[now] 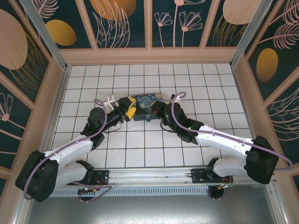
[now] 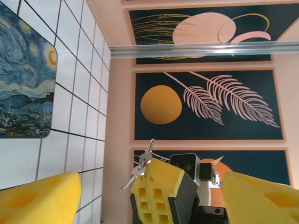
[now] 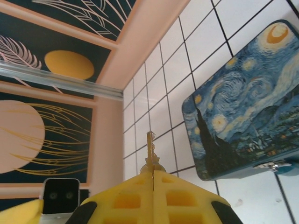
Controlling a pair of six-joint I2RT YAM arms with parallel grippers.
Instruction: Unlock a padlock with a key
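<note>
My right gripper (image 3: pixel 153 176) is shut on the key (image 3: pixel 150 148), whose thin blade sticks straight out past the yellow pads. In the left wrist view the same key (image 2: pixel 140 169) hangs with a second one on a small ring at the right gripper's tip (image 2: pixel 150 173). My left gripper (image 2: pixel 149 183) is open, with its yellow fingers (image 2: pixel 39 199) wide on either side of that tip and not touching it. The padlock (image 3: pixel 279 166) is a small metal and bluish piece at the front edge of the dark-blue painted box (image 3: pixel 245 116). From above, both grippers (image 1: pixel 132 107) (image 1: pixel 160 111) meet over the box (image 1: pixel 147 105).
White tiled floor (image 1: pixel 149 140) surrounds the box. Peach-framed patterned walls (image 1: pixel 149 23) close the back and both sides. The left wrist camera housing (image 3: pixel 60 196) shows close to my right gripper.
</note>
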